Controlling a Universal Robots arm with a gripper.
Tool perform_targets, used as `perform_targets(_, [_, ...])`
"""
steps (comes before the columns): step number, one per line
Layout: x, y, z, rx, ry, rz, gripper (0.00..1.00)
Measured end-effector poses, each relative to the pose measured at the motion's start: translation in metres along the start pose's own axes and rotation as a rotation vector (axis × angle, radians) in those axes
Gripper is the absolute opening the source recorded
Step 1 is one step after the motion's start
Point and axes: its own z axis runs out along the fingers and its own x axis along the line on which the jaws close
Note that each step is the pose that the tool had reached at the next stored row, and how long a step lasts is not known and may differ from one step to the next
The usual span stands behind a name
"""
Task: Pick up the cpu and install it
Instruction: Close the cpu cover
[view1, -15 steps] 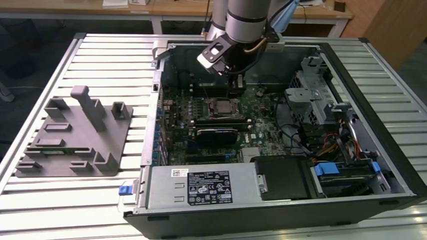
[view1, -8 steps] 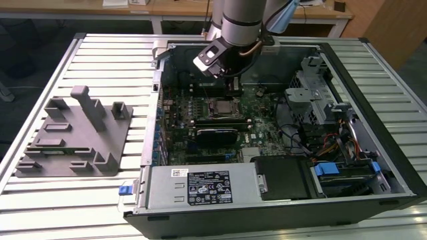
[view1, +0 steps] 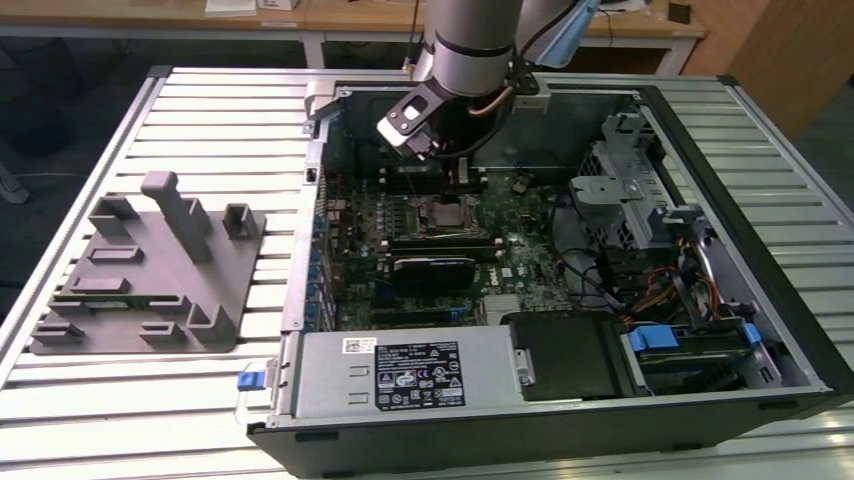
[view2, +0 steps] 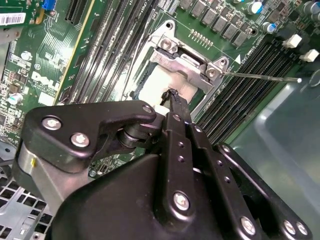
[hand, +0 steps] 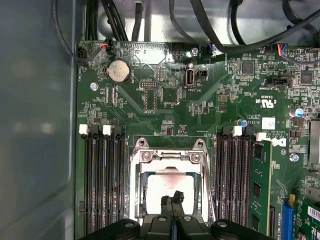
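The cpu (hand: 159, 186) lies flat in the motherboard socket, its pale silvery top framed by the metal socket bracket (hand: 169, 156). It also shows beyond the fingertips in the second wrist view, cpu (view2: 156, 80). My gripper (hand: 173, 196) hovers just above it with its two black fingers pressed together, nothing visible between them. In the second wrist view the gripper (view2: 172, 93) points at the chip's edge. The exterior view puts the gripper (view1: 461, 172) inside the open computer case, over the socket (view1: 446, 213).
A thin metal socket lever (view2: 260, 76) sticks out beside the bracket. Memory slots (hand: 102, 185) flank the socket on both sides. A grey plastic fixture tray (view1: 147, 270) sits on the slatted table at the exterior view's left. Drive cage and cables (view1: 641, 230) fill the case's right.
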Motion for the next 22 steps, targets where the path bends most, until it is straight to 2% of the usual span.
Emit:
perform_targets(5, [0.0000, -0.0001, 0.0001, -0.0001, 0.0001, -0.003, 0.11])
perform_targets(7, [0.0000, 0.0000, 0.0001, -0.0003, -0.0003, -0.020, 0.11])
perform_targets(22, [0.0000, 0.0000, 0.0006, -0.0031, -0.0071, -0.290, 0.11])
